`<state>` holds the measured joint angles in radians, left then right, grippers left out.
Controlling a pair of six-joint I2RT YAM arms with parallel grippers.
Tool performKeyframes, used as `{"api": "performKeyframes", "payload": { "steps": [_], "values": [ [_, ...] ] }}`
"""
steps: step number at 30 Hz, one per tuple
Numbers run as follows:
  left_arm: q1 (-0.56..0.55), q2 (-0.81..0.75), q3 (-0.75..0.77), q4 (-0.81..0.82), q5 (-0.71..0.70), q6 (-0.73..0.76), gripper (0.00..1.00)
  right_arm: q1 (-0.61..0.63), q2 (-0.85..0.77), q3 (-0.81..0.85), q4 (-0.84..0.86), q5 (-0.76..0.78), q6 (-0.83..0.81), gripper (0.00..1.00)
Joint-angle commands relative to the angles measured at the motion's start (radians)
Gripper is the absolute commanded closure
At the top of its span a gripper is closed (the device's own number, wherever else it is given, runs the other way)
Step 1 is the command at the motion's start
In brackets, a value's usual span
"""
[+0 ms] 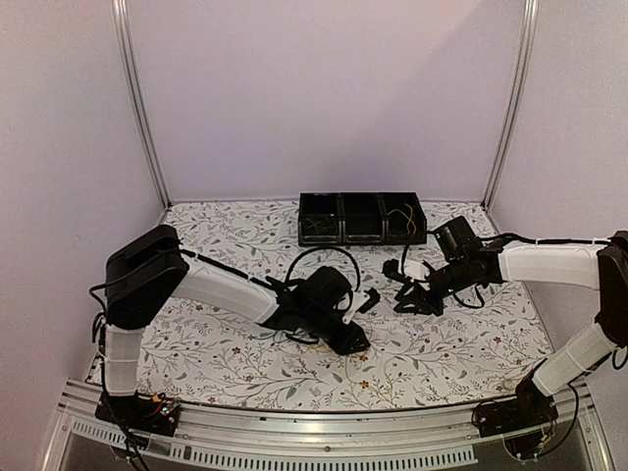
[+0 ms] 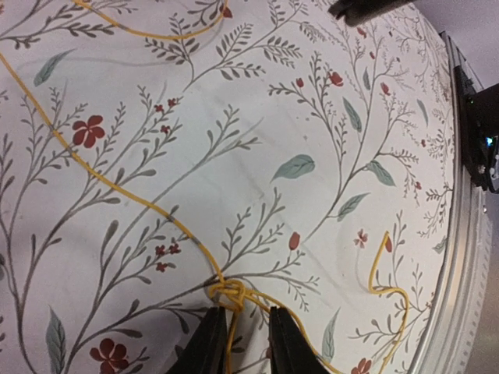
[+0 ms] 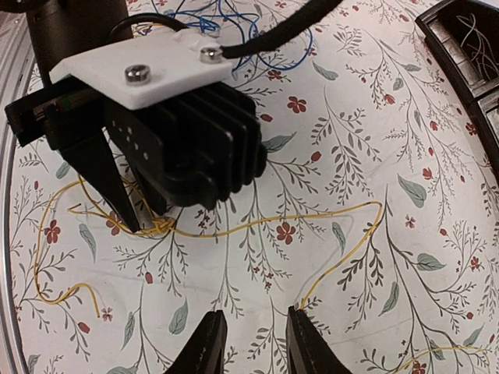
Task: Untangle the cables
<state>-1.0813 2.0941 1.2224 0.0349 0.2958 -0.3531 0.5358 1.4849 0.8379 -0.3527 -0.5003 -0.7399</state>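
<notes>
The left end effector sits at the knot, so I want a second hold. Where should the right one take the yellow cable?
Probably the yellow cable's stretch lying flat ahead of the right end effector. Come straight down, astride the strand; it lies alone there, clear of the knot at the left end effector.

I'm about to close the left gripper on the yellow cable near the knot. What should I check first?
1. Yellow cable runs between the left gripper fingers: ok.
2. Knot lies just ahead of the fingertips, not between them: ok.
3. Left jaws open: ok.
4. Right gripper open and holding nothing: ok.
5. Right gripper straddles a strand: not ok, the cable passes beside one finger.
6. Yellow free of blue cable: cannot tell.
</notes>
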Motion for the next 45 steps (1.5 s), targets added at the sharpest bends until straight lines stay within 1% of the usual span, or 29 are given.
{"api": "performKeyframes", "payload": {
  "steps": [1,6,9,10,13,16,18,20,23,25,27,29,34,36,40,45],
  "values": [
    [-0.023,0.048,0.033,-0.032,-0.027,0.019,0.81,0.001,-0.026,-0.013,0.029,0.028,0.023,0.69],
    [-0.026,0.076,0.046,-0.013,-0.055,0.043,0.89,0.001,-0.02,-0.01,0.034,0.041,0.029,0.69],
    [-0.03,0.084,0.038,0.017,-0.094,0.058,0.98,0.001,-0.021,-0.01,0.041,0.052,0.034,0.69],
    [-0.031,0.084,0.035,0.026,-0.106,0.066,1.0,0.002,-0.022,-0.01,0.042,0.057,0.036,0.69],
    [-0.032,0.069,0.015,0.055,-0.155,0.075,1.0,0.0,-0.027,-0.008,0.047,0.067,0.044,0.69],
    [-0.031,0.012,-0.041,0.124,-0.196,0.087,1.0,-0.003,-0.041,-0.002,0.048,0.073,0.057,0.7],
    [-0.032,-0.054,-0.104,0.202,-0.226,0.1,1.0,-0.004,-0.057,0.011,0.039,0.055,0.071,0.7],
    [-0.034,-0.139,-0.19,0.318,-0.262,0.105,1.0,-0.004,-0.079,0.03,0.021,0.02,0.078,0.7],
    [-0.037,-0.262,-0.347,0.582,-0.283,0.123,1.0,0.004,-0.096,0.059,0.003,-0.037,0.104,0.7],
    [-0.046,-0.321,-0.428,0.735,-0.293,0.151,1.0,0.013,-0.092,0.08,-0.015,-0.103,0.123,0.7],
    [-0.059,-0.359,-0.473,0.839,-0.343,0.196,1.0,0.029,-0.073,0.111,-0.041,-0.168,0.143,0.69],
    [-0.085,-0.378,-0.492,0.899,-0.391,0.248,1.0,0.051,-0.053,0.142,-0.061,-0.227,0.159,0.66],
    [-0.147,-0.393,-0.493,1.003,-0.545,0.362,1.0,0.088,-0.038,0.188,-0.05,-0.379,0.241,0.61],
    [-0.167,-0.392,-0.486,1.029,-0.58,0.405,1.0,0.094,-0.046,0.191,-0.029,-0.414,0.276,0.61],
    [-0.205,-0.38,-0.46,1.044,-0.621,0.464,1.0,0.115,-0.064,0.196,-0.014,-0.411,0.305,0.61],
    [-0.227,-0.372,-0.428,1.006,-0.625,0.479,1.0,0.135,-0.09,0.183,-0.015,-0.374,0.277,0.68]
  ]
}}
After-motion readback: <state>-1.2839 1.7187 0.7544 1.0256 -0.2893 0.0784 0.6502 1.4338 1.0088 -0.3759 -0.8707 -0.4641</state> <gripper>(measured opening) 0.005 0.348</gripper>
